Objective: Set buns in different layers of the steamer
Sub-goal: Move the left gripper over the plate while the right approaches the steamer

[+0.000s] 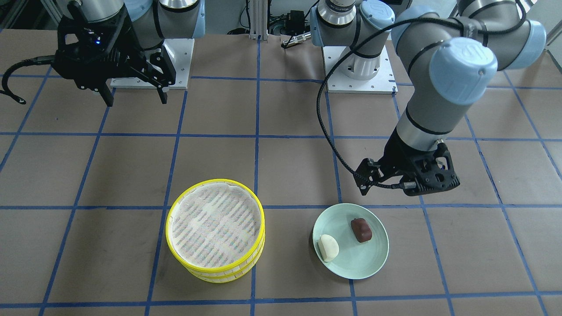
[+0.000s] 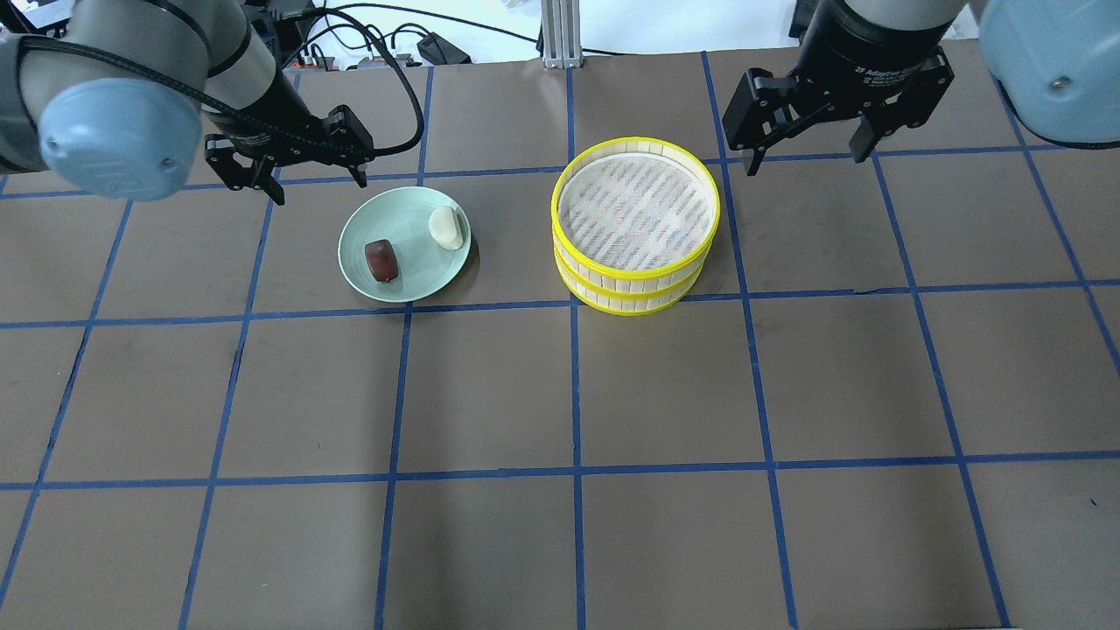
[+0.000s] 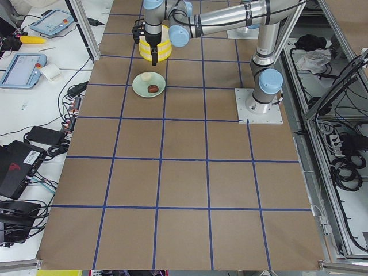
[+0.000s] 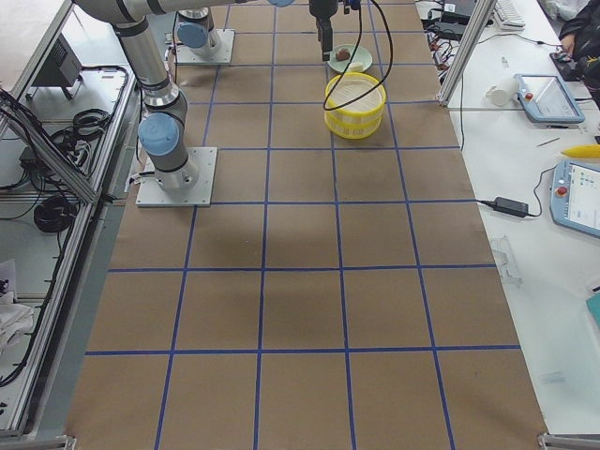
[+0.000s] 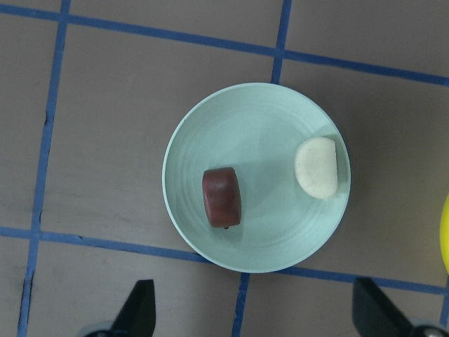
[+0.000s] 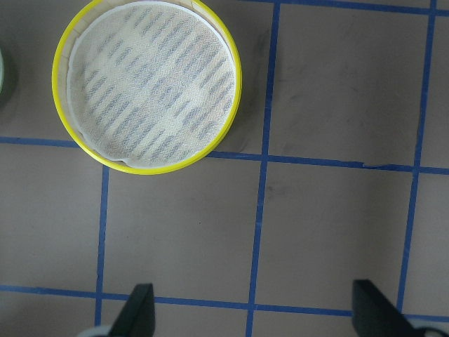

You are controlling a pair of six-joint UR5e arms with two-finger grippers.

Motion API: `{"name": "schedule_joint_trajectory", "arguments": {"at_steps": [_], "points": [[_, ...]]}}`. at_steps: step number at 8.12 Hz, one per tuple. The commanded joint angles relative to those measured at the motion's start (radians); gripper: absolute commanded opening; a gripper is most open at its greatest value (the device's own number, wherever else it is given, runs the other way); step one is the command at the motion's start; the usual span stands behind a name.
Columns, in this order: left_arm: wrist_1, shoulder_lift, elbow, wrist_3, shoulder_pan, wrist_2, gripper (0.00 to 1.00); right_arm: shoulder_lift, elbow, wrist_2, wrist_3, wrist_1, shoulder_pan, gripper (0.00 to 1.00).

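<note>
Blue-gridded table (image 2: 665, 385); yellow-rimmed, cloth-lined steamer (image 2: 634, 284) beside plate (image 2: 411, 276) with cream bun (image 2: 445, 228), brown bun (image 2: 381, 261); left gripper (image 2: 311, 184), right gripper (image 2: 807, 162) wide-jawed.

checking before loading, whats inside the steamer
In the steamer, the top tier shows only a white cloth liner, nothing on it. The lower tier's inside is hidden beneath the top one.

White lettering starting "2F Adaptive" is seen on the black body of the right gripper (image 2: 805, 160); the rest is hidden. No other text can be read.
</note>
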Motion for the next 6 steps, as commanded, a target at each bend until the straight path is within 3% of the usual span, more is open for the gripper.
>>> {"name": "schedule_joint_trajectory", "arguments": {"at_steps": [1, 3, 6], "points": [[0.136, -0.120, -0.003, 0.052, -0.008, -0.039, 1.00, 0.013, 0.012, 0.001, -0.003, -0.073, 0.001, 1.00], [0.161, -0.177, -0.008, 0.165, -0.011, -0.052, 1.00, 0.021, 0.017, -0.007, -0.003, -0.095, -0.001, 1.00], [0.309, -0.272, -0.018, 0.171, -0.011, -0.138, 1.00, 0.120, 0.031, 0.004, 0.017, -0.178, 0.009, 1.00]]}}
